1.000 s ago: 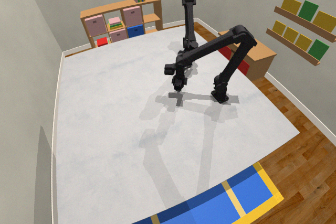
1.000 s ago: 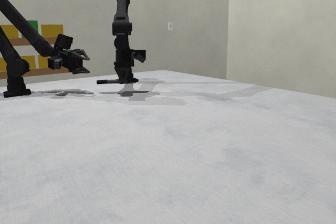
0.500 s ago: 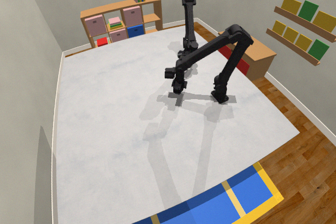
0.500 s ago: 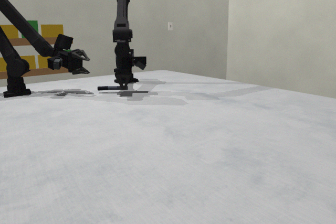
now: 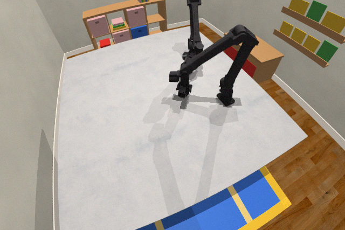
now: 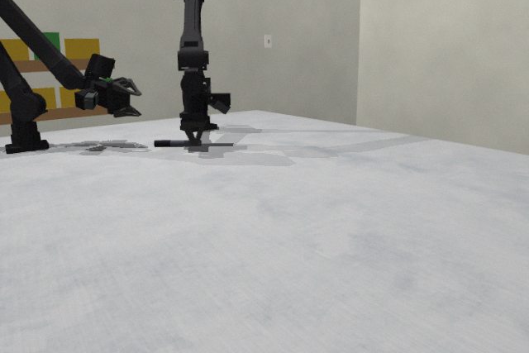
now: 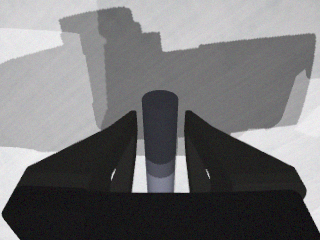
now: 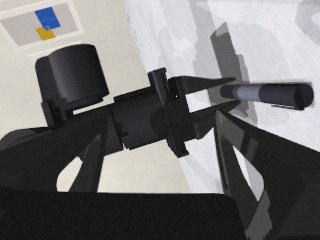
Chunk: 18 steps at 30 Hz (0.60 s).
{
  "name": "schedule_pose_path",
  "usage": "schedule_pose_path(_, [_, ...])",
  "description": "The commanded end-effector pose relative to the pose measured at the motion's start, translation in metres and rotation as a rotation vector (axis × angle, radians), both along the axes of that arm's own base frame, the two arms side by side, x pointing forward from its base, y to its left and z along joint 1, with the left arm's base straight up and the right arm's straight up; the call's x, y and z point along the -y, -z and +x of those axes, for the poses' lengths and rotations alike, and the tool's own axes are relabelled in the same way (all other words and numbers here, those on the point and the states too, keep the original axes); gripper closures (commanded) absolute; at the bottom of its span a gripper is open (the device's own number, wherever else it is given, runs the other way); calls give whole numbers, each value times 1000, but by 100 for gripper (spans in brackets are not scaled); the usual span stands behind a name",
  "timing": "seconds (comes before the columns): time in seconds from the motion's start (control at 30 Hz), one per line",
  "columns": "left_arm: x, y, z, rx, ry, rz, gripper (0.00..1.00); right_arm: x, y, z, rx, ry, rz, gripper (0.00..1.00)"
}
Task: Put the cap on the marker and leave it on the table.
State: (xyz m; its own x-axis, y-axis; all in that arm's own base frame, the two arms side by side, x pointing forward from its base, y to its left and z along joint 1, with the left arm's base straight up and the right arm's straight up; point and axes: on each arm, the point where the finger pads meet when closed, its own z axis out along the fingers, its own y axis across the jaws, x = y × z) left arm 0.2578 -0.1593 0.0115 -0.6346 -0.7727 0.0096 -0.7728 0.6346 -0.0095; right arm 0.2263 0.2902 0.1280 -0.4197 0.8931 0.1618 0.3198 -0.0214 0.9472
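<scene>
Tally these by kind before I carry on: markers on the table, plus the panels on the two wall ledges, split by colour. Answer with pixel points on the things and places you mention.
Dark grey cylindrical marker (image 6: 170, 143) (image 7: 160, 130): 1
Yellow rectangular panels (image 5: 298, 5) (image 6: 82, 49): 5
Green rectangular panels (image 5: 316, 11) (image 6: 52, 43): 2
Total: 8

The cap (image 8: 286, 95) was very dark, almost black, and the marker (image 7: 160, 185) (image 8: 248, 93) had a pale gray-purple part. Both arms were black. The table top (image 5: 111, 149) (image 6: 264, 233) was white with soft, cloudy blue-gray smudges. The mat (image 5: 217, 210) was bright blue with yellow stripes and a yellow edge. The big shelf (image 5: 122, 5) was tan, with pink boxes and a blue one. The floor (image 5: 315, 160) was brown wood, with lighter and darker boards.
</scene>
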Motion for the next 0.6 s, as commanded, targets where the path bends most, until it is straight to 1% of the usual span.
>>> schedule_pose_path(0.0, [5,-18,11,26,-11,-14,67,-21,-29,6,20,1,68,35])
schedule_pose_path(0.17, [6,-71,16,31,-30,-16,67,-21,-29,6,20,1,68,35])
schedule_pose_path(0.23, [6,-71,16,31,-30,-16,67,-21,-29,6,20,1,68,35])
schedule_pose_path(0.27, [5,-80,16,30,-33,-15,67,-21,-29,6,20,1,68,35])
schedule_pose_path(0.33, [5,-86,16,30,-35,-15,67,-21,-29,6,20,1,68,35])
schedule_pose_path(0.43, [5,-87,17,31,-34,-15,67,-21,-29,6,20,1,68,35])
schedule_pose_path(0.57, [3,-103,20,63,-16,-32,67,-21,-29,6,20,1,68,35])
